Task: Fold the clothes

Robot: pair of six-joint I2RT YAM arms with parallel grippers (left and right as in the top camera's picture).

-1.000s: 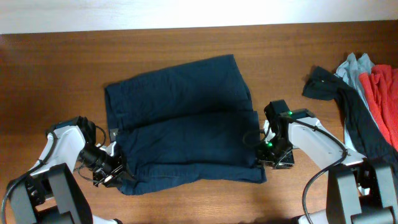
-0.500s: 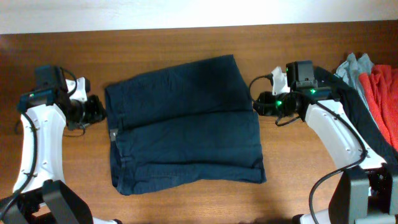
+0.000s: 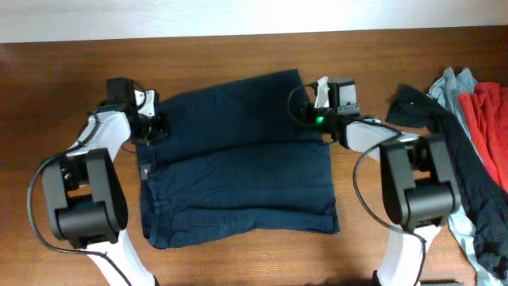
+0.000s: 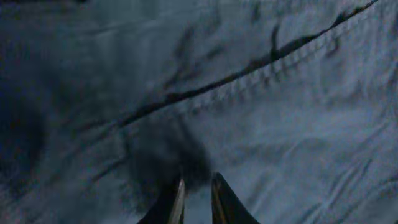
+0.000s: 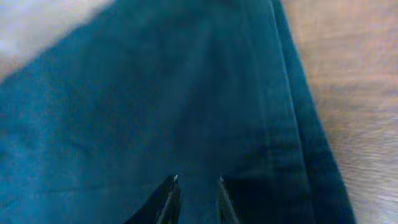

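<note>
The clothes [image 3: 238, 167], a dark navy shorts-like garment, lie flat in the middle of the table, lower half doubled over. My left gripper [image 3: 155, 127] rests at the garment's far left corner. In the left wrist view its tips [image 4: 197, 180] stand a narrow gap apart, pressed into the navy cloth [image 4: 280, 124] just below a stitched seam [image 4: 249, 81]. My right gripper [image 3: 305, 119] sits at the far right corner. In the right wrist view its tips [image 5: 198, 180] are likewise close together on the cloth [image 5: 155, 93], near its hemmed right edge.
A heap of other garments lies at the right edge: a dark one [image 3: 432, 119], a red one [image 3: 488, 111] and a pale grey-blue one [image 3: 456, 79]. Bare wooden table [image 3: 63, 79] surrounds the navy garment; wood [image 5: 360, 93] shows beside the hem.
Both arms left the garment's near corners, swung outward and came in onto its far corners. The jaws of both grippers narrowed, the right by much more.
</note>
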